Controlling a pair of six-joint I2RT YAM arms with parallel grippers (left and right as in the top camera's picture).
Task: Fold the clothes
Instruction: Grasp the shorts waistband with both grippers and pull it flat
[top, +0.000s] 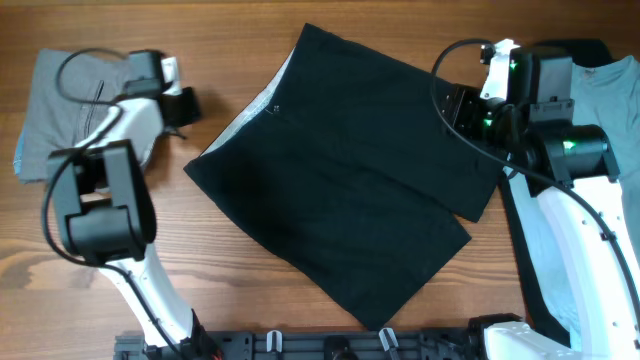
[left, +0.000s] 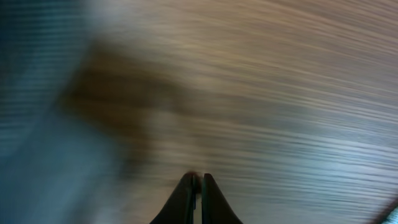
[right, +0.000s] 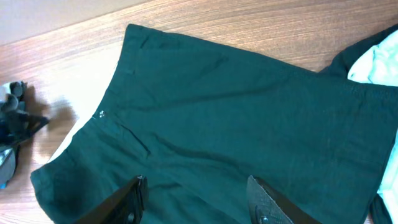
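Wood-grain table (top: 250, 300) across the whole overhead view, cut off at every edge. Black shorts (top: 340, 180) spread flat and unfolded at its middle, set aslant, waistband toward the upper left, upper right corner partly under the right arm (top: 570, 200). Dark green-looking in the right wrist view, with the lower part out of frame there. Pile (top: 610, 90) of grey-blue and dark cloth at the far right, mostly covered by that arm and cropped by the edge; impossible to tell how many pieces. Grey cloth (top: 50, 120) at the far left, half hidden behind the left arm (top: 100, 200). Right gripper (right: 199, 199) hanging above the shorts, fingers partly open, nothing between them. Left gripper (left: 199, 186) over bare wood between the grey cloth and the shorts, tips pressed together, pinching nothing visible. Left wrist view smeared by blur, with only wood streaks and a bluish-grey patch at the left to be made out. Small pale button (right: 101, 113) at the waistband, beside a strip of pale lining. Writing, if any, too small to read.
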